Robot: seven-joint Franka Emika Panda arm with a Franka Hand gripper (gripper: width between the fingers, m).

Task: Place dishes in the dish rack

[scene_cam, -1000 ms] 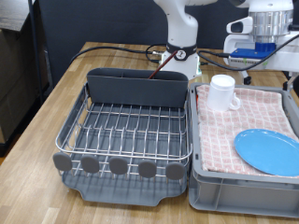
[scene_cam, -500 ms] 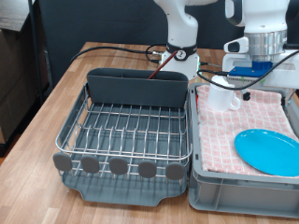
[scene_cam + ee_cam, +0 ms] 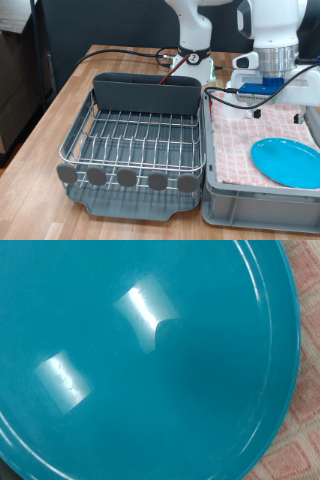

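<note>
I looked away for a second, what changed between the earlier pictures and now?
The arm came down toward the exterior view's left, over the cloth-lined crate, and now hides the white mug. Its fingers are visible. The blue plate and the dish rack, holding no dishes, stayed put.

A glossy, smooth plate (image 3: 140, 360) is seen on woven checked cloth (image 3: 290, 445); the rack (image 3: 135, 140) is shiny wire.

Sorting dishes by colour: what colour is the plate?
Light blue to teal, plain and glossy; the plate shows best in the wrist view.
</note>
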